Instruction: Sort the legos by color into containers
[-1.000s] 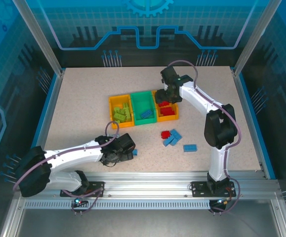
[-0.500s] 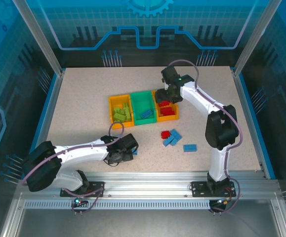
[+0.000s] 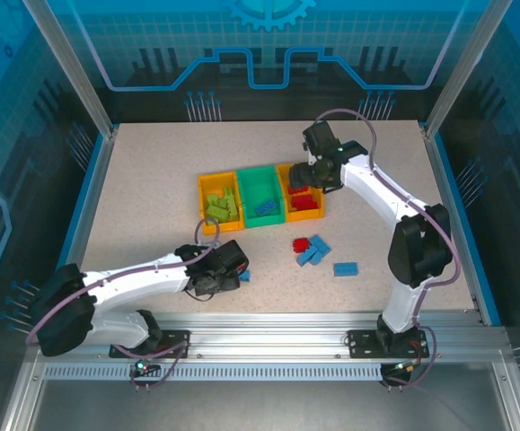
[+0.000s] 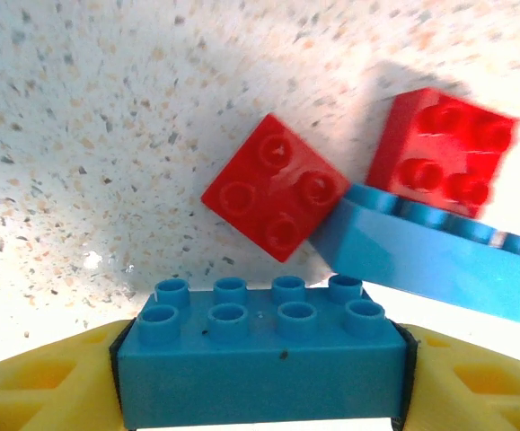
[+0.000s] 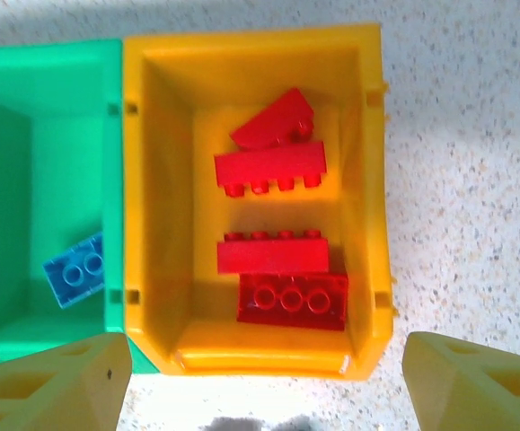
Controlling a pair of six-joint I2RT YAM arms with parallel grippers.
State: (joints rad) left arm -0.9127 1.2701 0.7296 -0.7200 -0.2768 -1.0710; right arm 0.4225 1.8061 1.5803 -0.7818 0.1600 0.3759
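Right arm [image 3: 378,187] has swung a little rightward over the bins [image 3: 240,199].
Its wrist view shows the right hand [image 5: 264,375] wide open, empty, above a yellow bin [image 5: 367,135] of red bricks [image 5: 282,256]. The left wrist view shows the left hand [image 4: 261,384] gripping a blue brick [image 4: 260,359].

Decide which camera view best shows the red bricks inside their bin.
The right wrist view: it looks straight down into the bin, four red bricks distinct. The top external view reduces them to a small red patch. The left wrist view faces other, loose bricks.
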